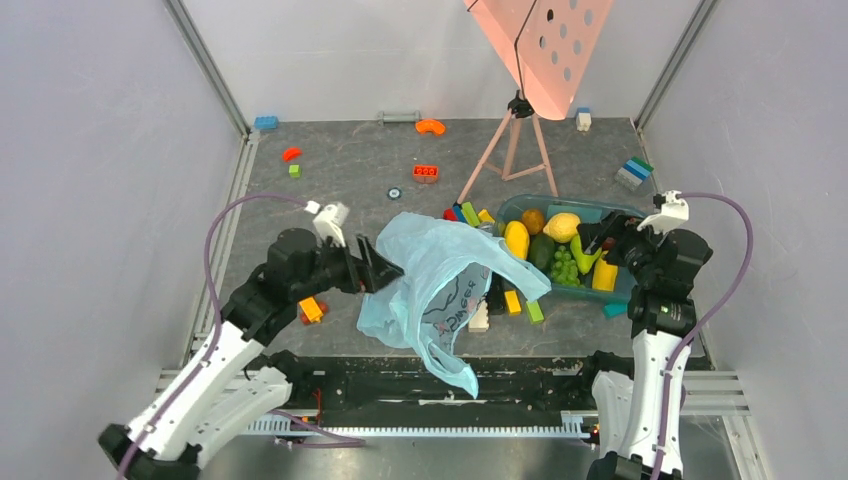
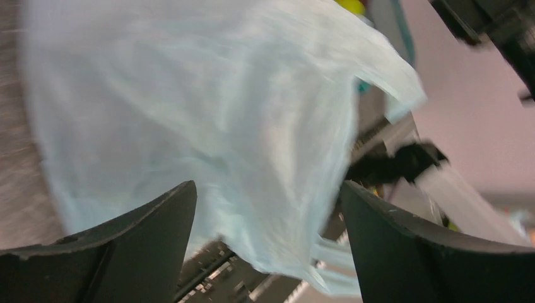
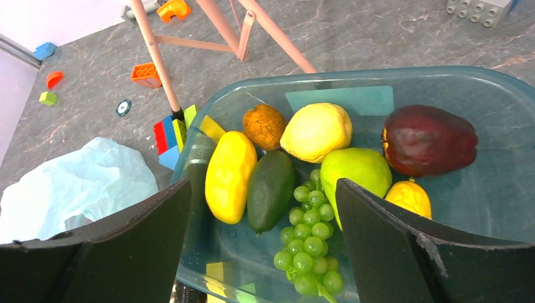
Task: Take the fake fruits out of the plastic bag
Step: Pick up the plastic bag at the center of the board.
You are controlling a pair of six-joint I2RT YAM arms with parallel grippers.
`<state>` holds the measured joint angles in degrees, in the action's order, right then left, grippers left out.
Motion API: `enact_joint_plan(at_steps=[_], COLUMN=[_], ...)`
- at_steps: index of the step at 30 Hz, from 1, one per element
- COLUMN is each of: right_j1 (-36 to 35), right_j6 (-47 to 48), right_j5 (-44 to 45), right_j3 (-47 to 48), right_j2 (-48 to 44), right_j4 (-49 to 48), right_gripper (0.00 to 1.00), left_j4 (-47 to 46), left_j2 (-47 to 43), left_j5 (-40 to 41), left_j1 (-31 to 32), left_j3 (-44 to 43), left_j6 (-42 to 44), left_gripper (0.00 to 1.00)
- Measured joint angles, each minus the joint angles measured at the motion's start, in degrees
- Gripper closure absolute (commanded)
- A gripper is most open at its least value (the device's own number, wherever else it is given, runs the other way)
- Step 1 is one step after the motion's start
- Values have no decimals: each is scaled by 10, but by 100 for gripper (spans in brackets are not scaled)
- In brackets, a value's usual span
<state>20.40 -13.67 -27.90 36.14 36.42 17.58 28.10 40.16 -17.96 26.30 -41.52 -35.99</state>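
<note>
We see the thin, crinkly light blue plastic bag (image 1: 440, 290) billowing in mid-air above the dark grey counter (image 1: 350, 160), one end trailing over the near edge, just in front of the left gripper (image 2: 266, 189). That gripper's jaws are spread wide with nothing between them; the film lies beyond the fingertips, so we judge the bag to be loose in the air, not held. The right gripper (image 3: 263, 184) hangs with its jaws equally wide and empty over the rigid teal see-through tub (image 3: 378, 76), a sensible place for it if the fruits are being collected there. Inside the tub we count a glossy yellow lemon (image 3: 315, 131), a green pear (image 3: 355, 172), a dark maroon plum-like fruit (image 3: 429, 140), a small brownish orange (image 3: 265, 125), a long yellow fruit (image 3: 230, 177), a dark green avocado-shaped fruit (image 3: 270, 189), a bunch of green grapes (image 3: 309, 246) and a small yellow-orange fruit (image 3: 409, 197), packed close and touching. The bag looks puffed up and billowing, which suggests to us that it is emptied, though we cannot see into its folds. Coloured toy bricks (image 1: 426, 172) lie scattered elsewhere and play no part here.
</note>
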Motion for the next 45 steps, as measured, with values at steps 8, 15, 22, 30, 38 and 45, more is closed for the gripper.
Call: enact_joint_plan(at_steps=[8,15,22,30,38,45], right_j1=[0,0,-1,-4,-4,-7], right_j6=[0,0,0,0,0,0], right_j5=[-22,-23,-23,-25,-36,-49], right_j3=[0,0,0,0,0,-1], right_j2=[0,5,8,10,7,0], right_j4=[1,2,5,9,9,8], right_gripper=[13,13,13,13,13,13], left_j4=[0,39,69,103,97,-71], left_j2=[69,172,269,266,187,4], left_j5=[166,318,443,527,568,526], left_j1=[276,388,419,420,420,420], left_j3=[-87,-110,-139,-142,-153,-68], left_j6=[25,50,62,76,124,246], left_gripper=[0,0,21,70,98,98])
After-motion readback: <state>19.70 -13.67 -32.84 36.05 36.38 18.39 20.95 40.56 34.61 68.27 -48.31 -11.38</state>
